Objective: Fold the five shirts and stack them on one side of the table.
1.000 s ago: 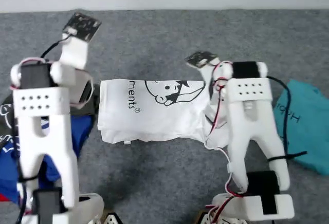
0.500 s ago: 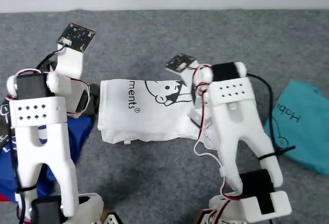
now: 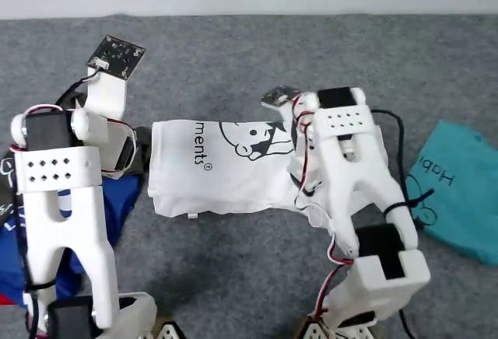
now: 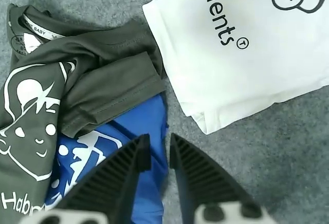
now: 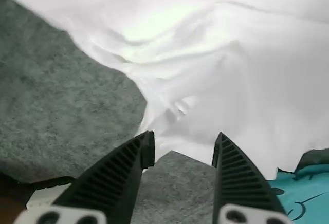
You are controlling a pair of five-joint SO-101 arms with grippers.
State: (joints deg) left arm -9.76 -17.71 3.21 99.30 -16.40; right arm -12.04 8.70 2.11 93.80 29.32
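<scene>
My left fingers (image 4: 159, 142) hang over the heap at the left end of the worktop (image 3: 233, 59). There is only a narrow slit between them and they have hold of nothing. Under them lies the blue shirt (image 4: 115, 134). The dark grey shirt (image 4: 92, 75) lies rumpled, partly on top of the blue one, with its collar turned towards the far side. Its edge touches the left edge of the white shirt (image 3: 226, 172).

The white shirt lies in the middle of the worktop as a rough folded oblong, its print facing up. Its left end is flat and square. Its right end runs under my right arm and is creased and bunched.

My right fingers (image 5: 183, 142) are partly open and hold nothing. They sit low over that bunched right end, where the white hem meets bare worktop, and I cannot tell whether the tips touch the cloth.

The teal shirt (image 3: 459, 191) lies flat at the right end of the worktop. One corner of it comes close to the white hem.
</scene>
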